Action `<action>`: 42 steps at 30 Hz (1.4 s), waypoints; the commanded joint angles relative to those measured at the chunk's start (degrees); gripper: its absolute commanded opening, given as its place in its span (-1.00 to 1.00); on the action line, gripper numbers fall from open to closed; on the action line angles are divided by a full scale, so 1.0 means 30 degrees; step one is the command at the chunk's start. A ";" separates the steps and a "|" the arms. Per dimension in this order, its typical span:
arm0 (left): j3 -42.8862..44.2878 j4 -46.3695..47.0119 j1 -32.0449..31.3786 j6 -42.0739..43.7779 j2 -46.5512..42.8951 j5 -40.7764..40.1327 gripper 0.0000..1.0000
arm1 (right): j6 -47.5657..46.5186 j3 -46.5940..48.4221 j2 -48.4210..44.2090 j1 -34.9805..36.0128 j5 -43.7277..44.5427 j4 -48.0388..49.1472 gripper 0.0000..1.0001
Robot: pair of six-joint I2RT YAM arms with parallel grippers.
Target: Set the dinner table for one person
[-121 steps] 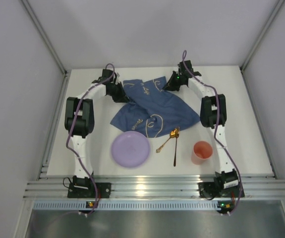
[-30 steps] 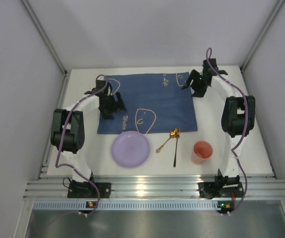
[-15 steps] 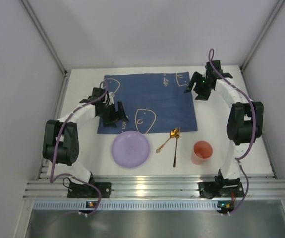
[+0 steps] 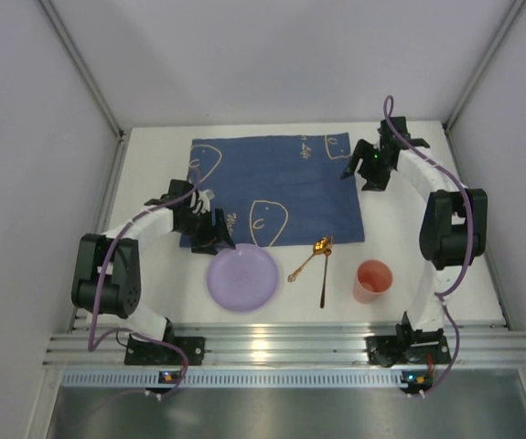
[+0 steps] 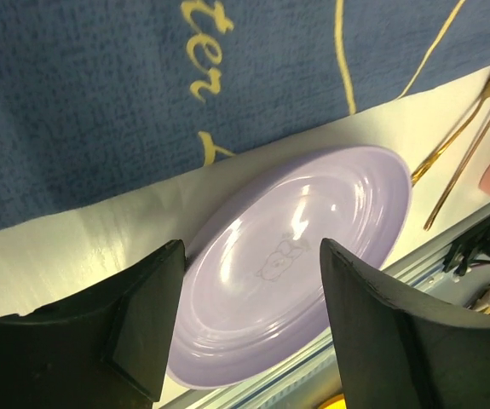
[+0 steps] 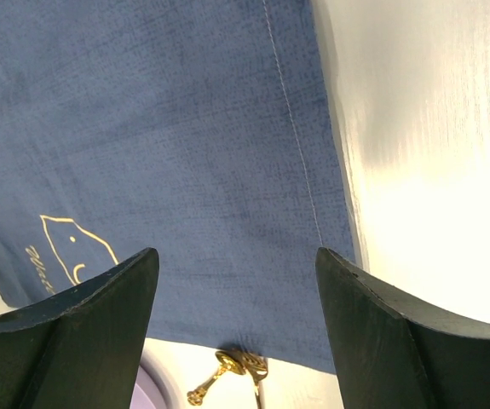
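**A:** Where is everything?

**B:** The white dinner table (image 4: 153,174), rigid and fixed, carries a dark blue placemat (image 4: 281,183). It lies flat now; four seconds ago it was crumpled. A lilac plate (image 4: 242,279) sits just near of it.

**A:** The grippers?

**B:** Both are spread wide and empty. The left gripper (image 4: 212,240) has moved toward the plate. The right gripper (image 4: 368,176) hovers by the mat's right edge.

**A:** Handling the plate?

**B:** Probably light, glossy plastic; pinch the rim.

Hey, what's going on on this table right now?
Two robot arms are setting a place. The dark blue placemat lies flat on the white table. The left gripper hovers with open jaws over the mat's near-left corner, beside the purple plate; the right gripper, also open, is over its far-right corner. Plate, two gold utensils and orange cup sit in front of the mat.
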 commanded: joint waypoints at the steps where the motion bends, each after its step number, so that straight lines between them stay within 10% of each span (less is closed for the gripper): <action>1: -0.0503 -0.0235 -0.0210 0.0323 -0.0715 -0.0525 0.39 | -0.0319 -0.0247 -0.0957 -0.0009 0.0256 -0.0289 0.50; 6: -0.0913 -0.0147 -0.0210 0.0294 -0.0891 -0.1144 0.30 | -0.0260 -0.0511 -0.0957 -0.0009 0.0227 -0.0259 0.50; 16: -0.0826 -0.0352 -0.1320 0.0528 0.0394 -0.1522 -0.58 | -0.0378 -0.1126 -0.0987 -0.0214 0.0228 -0.0259 0.50; 25: -0.0562 -0.0616 -0.2963 0.0967 0.1363 -0.2227 -0.63 | -0.0465 -0.1770 -0.1308 -0.0741 0.0110 -0.0084 0.50; 28: -0.0475 -0.0645 -0.3052 0.0997 0.1481 -0.2198 -1.00 | -0.0407 -0.2064 -0.1426 -0.0917 0.0022 0.0121 0.50; 42: 0.7372 -0.1818 -0.2993 0.0412 0.2474 -0.0820 -1.00 | -0.0260 -0.3528 -0.1982 -0.1357 -0.0358 0.0824 0.50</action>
